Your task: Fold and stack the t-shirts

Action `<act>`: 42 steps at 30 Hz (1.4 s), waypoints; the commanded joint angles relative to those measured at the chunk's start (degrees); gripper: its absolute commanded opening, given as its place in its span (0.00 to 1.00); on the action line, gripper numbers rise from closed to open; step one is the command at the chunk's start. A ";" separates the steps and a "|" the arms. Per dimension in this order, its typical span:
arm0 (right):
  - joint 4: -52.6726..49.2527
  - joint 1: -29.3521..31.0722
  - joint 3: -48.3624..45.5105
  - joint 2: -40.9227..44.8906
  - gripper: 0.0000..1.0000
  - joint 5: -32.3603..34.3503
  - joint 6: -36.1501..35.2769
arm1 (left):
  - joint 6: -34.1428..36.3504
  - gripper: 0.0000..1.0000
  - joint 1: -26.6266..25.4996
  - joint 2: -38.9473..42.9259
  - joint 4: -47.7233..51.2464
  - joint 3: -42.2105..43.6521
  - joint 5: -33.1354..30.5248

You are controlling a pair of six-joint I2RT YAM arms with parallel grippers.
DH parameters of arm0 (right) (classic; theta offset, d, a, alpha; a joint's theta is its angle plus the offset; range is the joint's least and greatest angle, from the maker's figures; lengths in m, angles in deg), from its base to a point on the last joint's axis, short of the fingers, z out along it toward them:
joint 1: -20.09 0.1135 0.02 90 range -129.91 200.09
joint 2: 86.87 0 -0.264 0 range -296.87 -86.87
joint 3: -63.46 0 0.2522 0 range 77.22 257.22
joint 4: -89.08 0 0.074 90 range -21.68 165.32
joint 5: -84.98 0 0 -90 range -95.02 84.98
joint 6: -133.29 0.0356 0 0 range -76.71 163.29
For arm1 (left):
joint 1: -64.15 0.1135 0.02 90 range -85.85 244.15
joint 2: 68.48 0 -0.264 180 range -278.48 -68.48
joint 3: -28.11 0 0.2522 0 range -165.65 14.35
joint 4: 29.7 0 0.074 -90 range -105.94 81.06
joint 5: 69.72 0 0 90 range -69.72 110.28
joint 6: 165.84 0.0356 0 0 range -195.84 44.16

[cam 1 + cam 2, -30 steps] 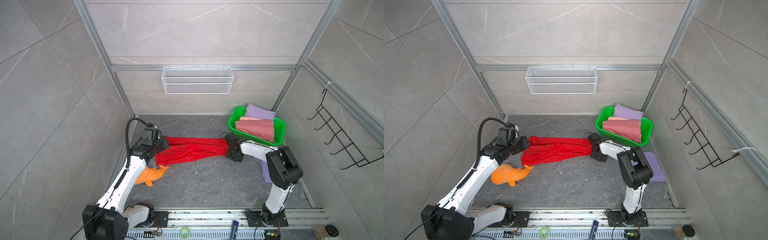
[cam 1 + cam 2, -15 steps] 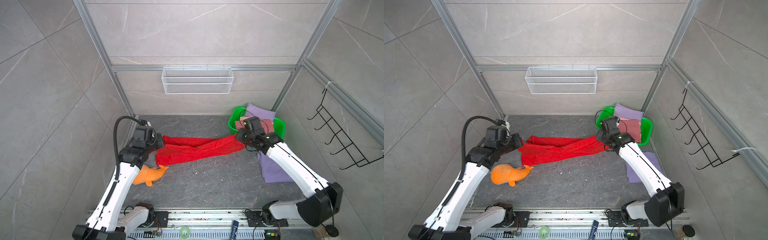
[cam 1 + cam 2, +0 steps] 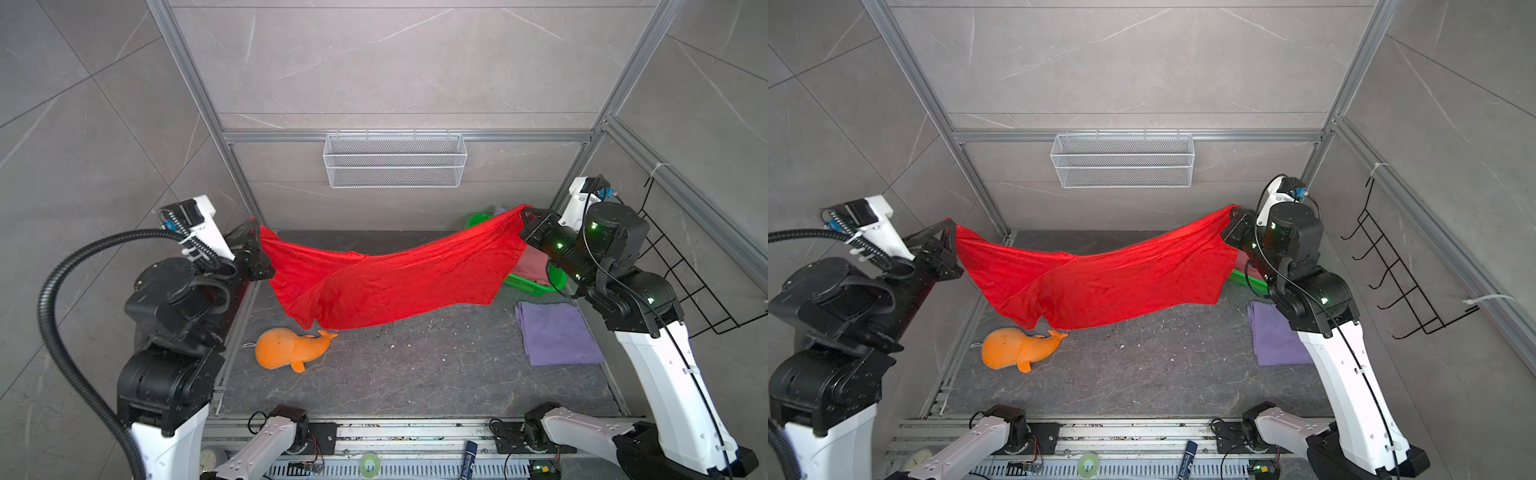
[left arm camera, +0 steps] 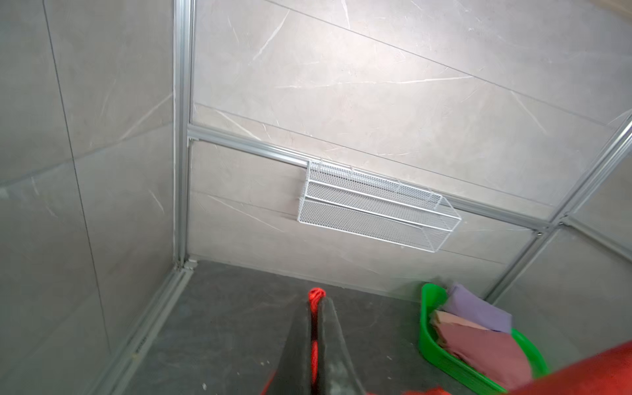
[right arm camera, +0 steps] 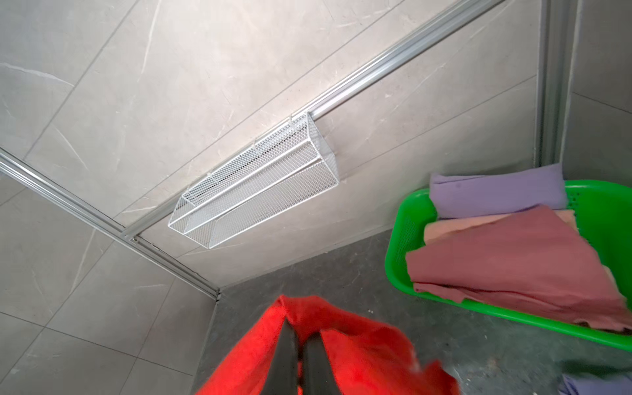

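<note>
A bright red t-shirt (image 3: 390,286) hangs in the air across the cell, sagging in the middle, its lower edge just above the dark floor. My left gripper (image 3: 257,232) is shut on its left corner; a bunch of red cloth (image 4: 316,295) pokes out between the closed fingers. My right gripper (image 3: 525,218) is shut on the opposite corner, and red cloth (image 5: 369,352) drapes round its fingers. A folded lavender t-shirt (image 3: 555,338) lies flat on the floor at the right. Dusty rose (image 5: 513,266), pale peach (image 5: 458,224) and lavender (image 5: 496,195) t-shirts lie in the basket.
The green mesh basket (image 3: 532,286) stands at the back right, partly behind the red cloth. An orange plush whale (image 3: 286,347) lies on the floor at the front left. A white wire shelf (image 3: 394,160) hangs on the back wall, a black hook rack (image 3: 681,274) on the right wall.
Both arms have risen and spread apart, lifting the red t-shirt off the floor until it hangs stretched between them. The right arm swung out to the right.
</note>
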 commanded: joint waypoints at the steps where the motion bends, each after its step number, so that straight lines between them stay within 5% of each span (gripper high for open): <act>1: 6.53 -0.15 0.72 -7.58 0.00 -1.11 0.21 | 11.06 0.00 0.04 -11.86 -8.63 0.73 -6.48; 6: 14.02 -0.11 8.26 -21.04 0.00 -0.59 1.53 | 17.16 0.00 3.56 -28.44 -19.78 -5.12 -10.00; 12: 12.22 -0.14 33.72 -38.94 0.00 -0.65 0.46 | 11.59 0.00 11.00 -47.84 -17.93 -29.94 -1.69; 17: 12.24 -0.16 44.03 -41.12 0.00 -0.28 -1.56 | 13.21 0.00 11.37 -50.59 -17.96 -43.62 -0.64; 26: 16.06 -0.20 14.67 -21.65 0.00 0.85 -2.83 | 11.67 0.00 11.46 -22.92 -24.32 -7.99 -2.01; 33: 5.20 -0.16 -12.95 -10.51 0.00 1.51 5.12 | -2.68 0.00 11.35 -3.93 -7.50 20.29 -4.93; 38: 8.07 -0.10 -33.60 -8.97 0.00 -5.69 9.94 | -16.01 0.00 10.98 3.77 4.88 37.35 -0.32; 42: 9.22 0.72 -40.37 -10.82 0.00 -5.82 11.63 | -21.16 0.00 10.87 5.20 9.38 43.90 3.22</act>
